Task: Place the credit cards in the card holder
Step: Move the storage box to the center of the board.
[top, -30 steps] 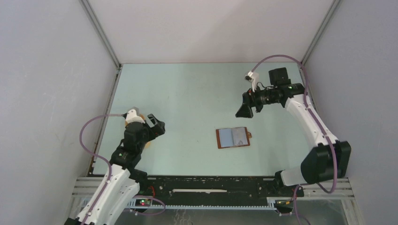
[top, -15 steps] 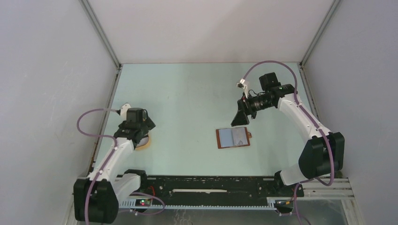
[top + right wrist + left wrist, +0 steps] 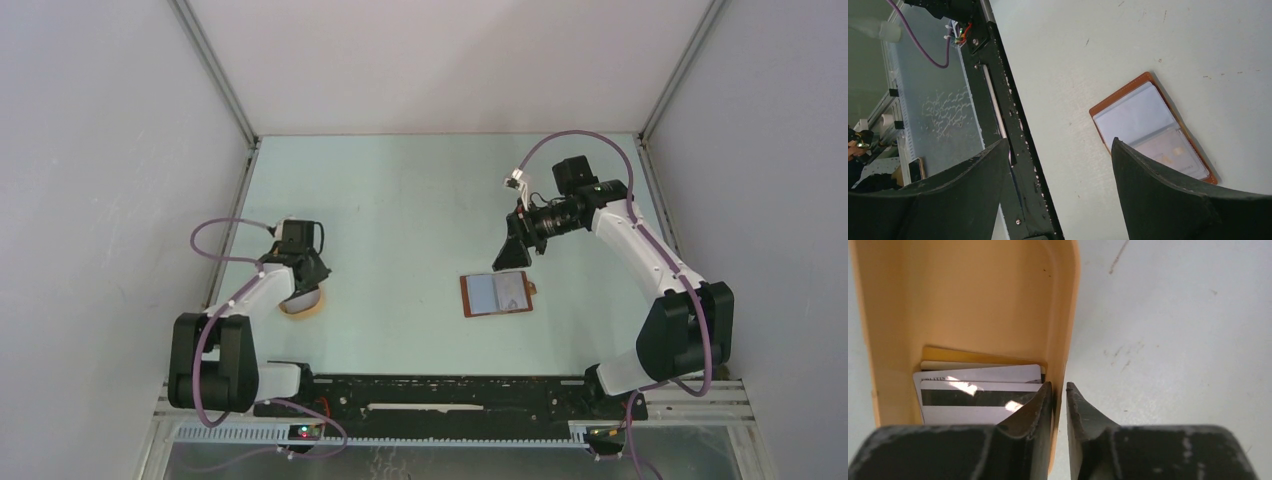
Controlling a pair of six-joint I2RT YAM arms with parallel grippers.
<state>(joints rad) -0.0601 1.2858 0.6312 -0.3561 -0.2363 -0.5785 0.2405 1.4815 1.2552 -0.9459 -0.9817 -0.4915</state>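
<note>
Pale green table [image 3: 400,200]: your left fingers [image 3: 1035,410] pinch the tray [image 3: 973,300] wall, cards [image 3: 978,390] just inside; right fingers [image 3: 1158,190] gape above the wallet [image 3: 1135,117]. Drag slowly.

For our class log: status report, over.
Left end effector pinching orange tray wall. Right end effector open, aimed at open card holder. Credit cards in tray. No obstruction seen.
</note>
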